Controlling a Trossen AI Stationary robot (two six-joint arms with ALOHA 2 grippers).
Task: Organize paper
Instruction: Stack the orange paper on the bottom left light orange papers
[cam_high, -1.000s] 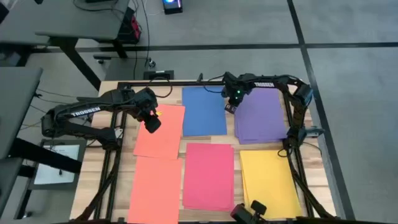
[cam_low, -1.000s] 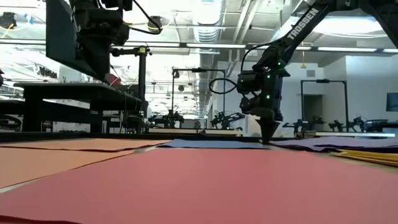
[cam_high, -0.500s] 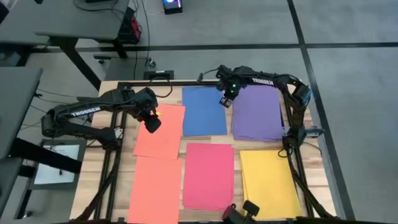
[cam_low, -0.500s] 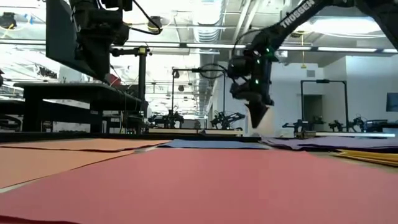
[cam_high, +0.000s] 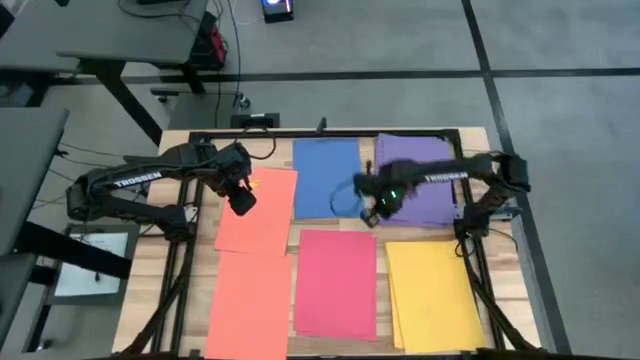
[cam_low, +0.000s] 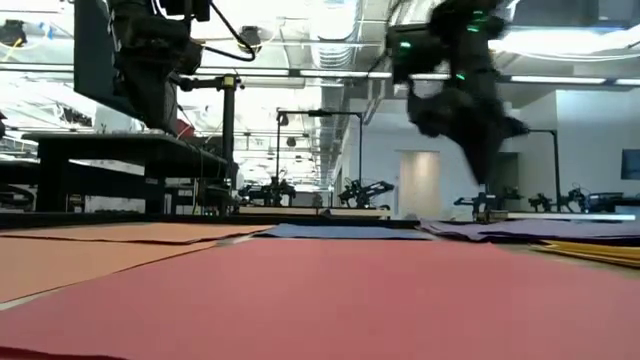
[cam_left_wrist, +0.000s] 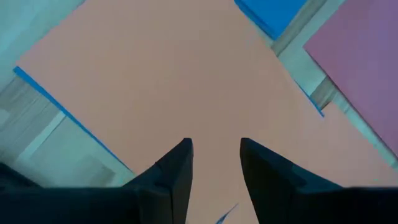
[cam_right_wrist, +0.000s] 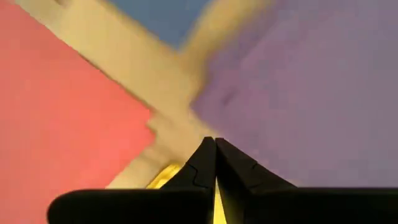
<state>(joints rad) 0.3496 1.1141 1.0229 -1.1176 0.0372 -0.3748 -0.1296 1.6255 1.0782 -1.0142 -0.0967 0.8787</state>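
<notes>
Six lots of paper lie flat on the table: blue (cam_high: 328, 178) and purple (cam_high: 418, 178) at the far side, two salmon-orange sheets (cam_high: 262, 215) (cam_high: 250, 305) on the left, pink-red (cam_high: 337, 282) in the near middle, and yellow (cam_high: 432, 295) near right. My left gripper (cam_left_wrist: 214, 146) hangs open above the far salmon-orange sheet (cam_left_wrist: 186, 74), touching nothing. My right gripper (cam_right_wrist: 215, 142) is shut and hovers above the purple stack's near left corner (cam_right_wrist: 205, 106). In the low view it (cam_low: 488, 165) is clear of the table.
Bare wood shows in narrow strips between the sheets (cam_high: 378, 232). A thin blue edge (cam_left_wrist: 56, 102) peeks from under the far salmon-orange sheet. A black frame rail (cam_high: 330, 132) runs along the table's far edge, and the arm bases stand at both sides.
My right gripper, still shut, has risen from the table at the purple stack's far left corner. It has swung toward the near edge along the stack's left side and now hangs over its near left corner.
</notes>
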